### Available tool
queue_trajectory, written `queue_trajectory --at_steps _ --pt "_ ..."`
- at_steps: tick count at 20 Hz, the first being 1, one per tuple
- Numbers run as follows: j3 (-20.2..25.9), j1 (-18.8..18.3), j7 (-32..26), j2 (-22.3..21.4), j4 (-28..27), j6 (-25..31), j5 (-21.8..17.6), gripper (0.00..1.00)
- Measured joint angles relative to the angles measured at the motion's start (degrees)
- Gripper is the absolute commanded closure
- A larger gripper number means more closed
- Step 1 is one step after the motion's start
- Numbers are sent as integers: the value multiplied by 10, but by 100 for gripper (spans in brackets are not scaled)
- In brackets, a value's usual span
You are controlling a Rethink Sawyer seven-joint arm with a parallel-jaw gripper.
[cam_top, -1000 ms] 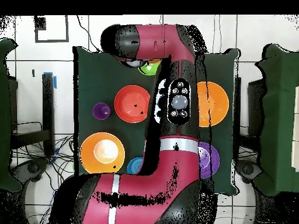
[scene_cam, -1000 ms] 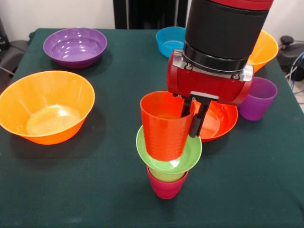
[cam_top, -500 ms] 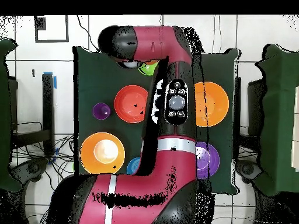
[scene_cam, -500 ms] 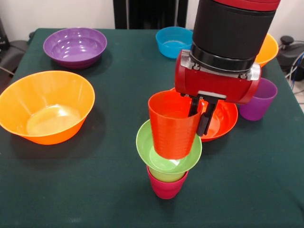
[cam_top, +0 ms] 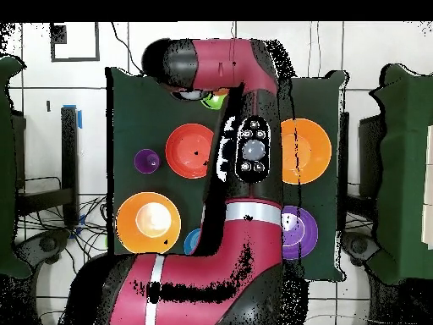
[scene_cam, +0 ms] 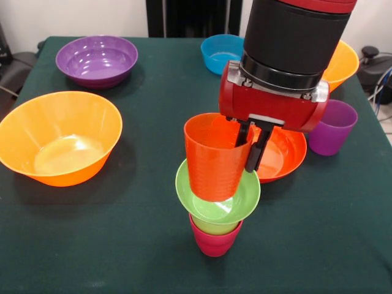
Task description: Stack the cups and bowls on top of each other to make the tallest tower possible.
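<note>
We are pinching the orange-red cup [scene_cam: 212, 157] by its rim with our gripper [scene_cam: 250, 147], holding it tilted over the lime green bowl [scene_cam: 217, 197] on the tower [scene_cam: 215, 211].

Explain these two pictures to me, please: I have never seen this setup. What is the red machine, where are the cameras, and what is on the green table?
The red and black machine is a robot arm ending in a gripper. One camera looks across the table; the other looks straight down, where the arm hides most of the stack. The gripper's two black fingers pinch the rim of a ribbed orange-red plastic cup, tilted above a small lime green bowl, which sits on a lime green cup nested in a crimson cup. Spread over the dark green table are two large orange bowls, a purple bowl, a blue bowl, a red-orange bowl and a purple cup.
</note>
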Motion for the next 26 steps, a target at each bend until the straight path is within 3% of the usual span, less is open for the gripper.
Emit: queue_trajectory --at_steps 14,26 --pt "-15 2 0 4 38 -62 5 100" --pt "-31 11 4 10 55 -70 22 100"
